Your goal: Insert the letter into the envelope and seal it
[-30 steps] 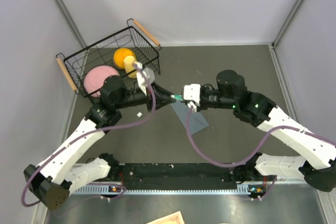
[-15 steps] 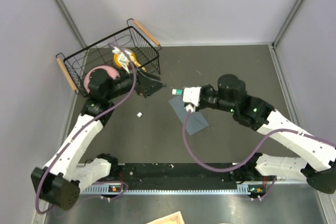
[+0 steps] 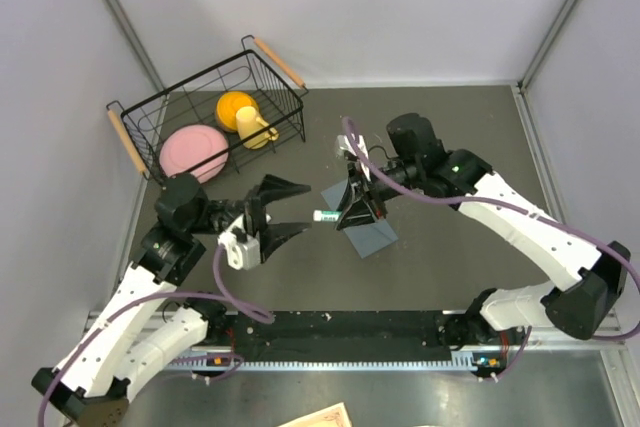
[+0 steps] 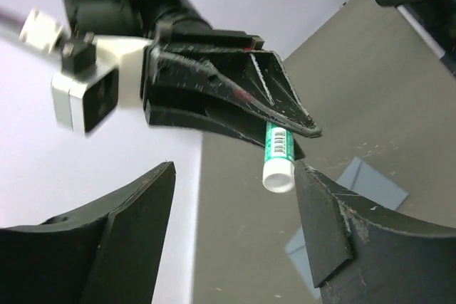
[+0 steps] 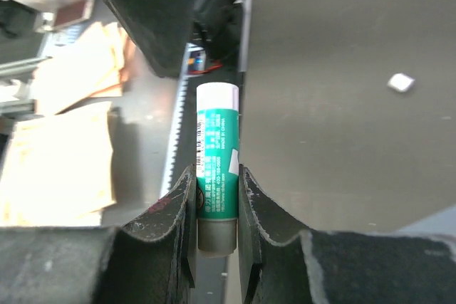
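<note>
The blue-grey envelope (image 3: 372, 234) lies flat on the dark table, partly under my right gripper (image 3: 348, 211). That gripper is shut on a green-and-white glue stick (image 3: 327, 215), held level with its white end pointing left. The right wrist view shows the glue stick (image 5: 216, 140) clamped between both fingers. My left gripper (image 3: 306, 207) stands open just left of the stick's white end, its jaws wide apart. In the left wrist view the glue stick (image 4: 278, 154) hangs near the right finger, with the envelope (image 4: 372, 186) below. The letter is not in view on the table.
A black wire basket (image 3: 206, 115) at the back left holds a pink plate (image 3: 190, 149) and a yellow cup (image 3: 243, 113). A small white bit (image 5: 401, 82) lies on the table. Cream sheets (image 3: 322, 416) lie beyond the table's near rail. Grey walls enclose the table.
My left gripper opened, drew back a little to the left, then returned to face the glue stick. The right gripper turned downward and drew back over the envelope, still gripping the stick.
</note>
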Motion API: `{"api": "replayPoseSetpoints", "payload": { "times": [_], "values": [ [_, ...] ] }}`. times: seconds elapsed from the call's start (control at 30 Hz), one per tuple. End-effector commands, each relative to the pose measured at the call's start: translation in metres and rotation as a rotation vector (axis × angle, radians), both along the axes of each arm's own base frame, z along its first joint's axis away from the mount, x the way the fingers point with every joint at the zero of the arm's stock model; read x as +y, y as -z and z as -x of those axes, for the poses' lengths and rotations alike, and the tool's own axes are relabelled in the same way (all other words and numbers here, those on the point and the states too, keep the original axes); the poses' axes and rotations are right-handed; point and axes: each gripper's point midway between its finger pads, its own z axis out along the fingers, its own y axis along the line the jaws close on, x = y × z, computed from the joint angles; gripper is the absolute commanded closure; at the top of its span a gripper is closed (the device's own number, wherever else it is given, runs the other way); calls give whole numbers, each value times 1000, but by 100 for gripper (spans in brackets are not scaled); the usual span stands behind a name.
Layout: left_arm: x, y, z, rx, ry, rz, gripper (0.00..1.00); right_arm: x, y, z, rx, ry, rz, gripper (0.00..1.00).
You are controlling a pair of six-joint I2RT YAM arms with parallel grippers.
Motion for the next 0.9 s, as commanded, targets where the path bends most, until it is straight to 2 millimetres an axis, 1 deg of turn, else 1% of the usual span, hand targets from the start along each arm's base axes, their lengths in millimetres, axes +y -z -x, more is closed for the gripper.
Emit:
{"api": "replayPoseSetpoints", "payload": {
  "times": [0.0, 0.03, 0.07, 0.17, 0.33, 0.37, 0.4, 0.47, 0.5, 0.67, 0.77, 0.87],
  "values": [
    [-14, 11, -1, -314, 71, -61, 30, 0, -26, 31, 218, -129, -51, 100],
    [-16, 13, 2, -309, 89, -70, 32, 1, -26, 33, 233, -142, -51, 100],
    [-17, 14, 5, -311, 109, -75, 38, 2, -26, 33, 238, -144, -50, 100],
    [-18, 21, 10, -325, 145, -95, 42, 3, -24, 31, 248, -148, -48, 100],
    [-18, 24, 13, -326, 165, -107, 45, 4, -24, 32, 258, -159, -48, 100],
    [-18, 25, 13, -324, 165, -108, 47, 4, -23, 33, 260, -164, -47, 100],
    [-19, 25, 13, -323, 166, -110, 53, 4, -23, 32, 258, -166, -50, 100],
    [-20, 23, 14, -327, 171, -106, 58, 5, -22, 31, 261, -161, -46, 100],
    [-20, 21, 15, -331, 175, -103, 59, 5, -21, 30, 266, -157, -41, 100],
    [-21, 19, 22, -341, 199, -92, 58, 7, -19, 30, 283, -160, -35, 100],
    [-22, 18, 24, -339, 207, -91, 59, 7, -19, 29, 287, -159, -34, 100],
    [-22, 19, 24, -335, 205, -92, 70, 7, -19, 29, 282, -164, -36, 100]
  ]
}}
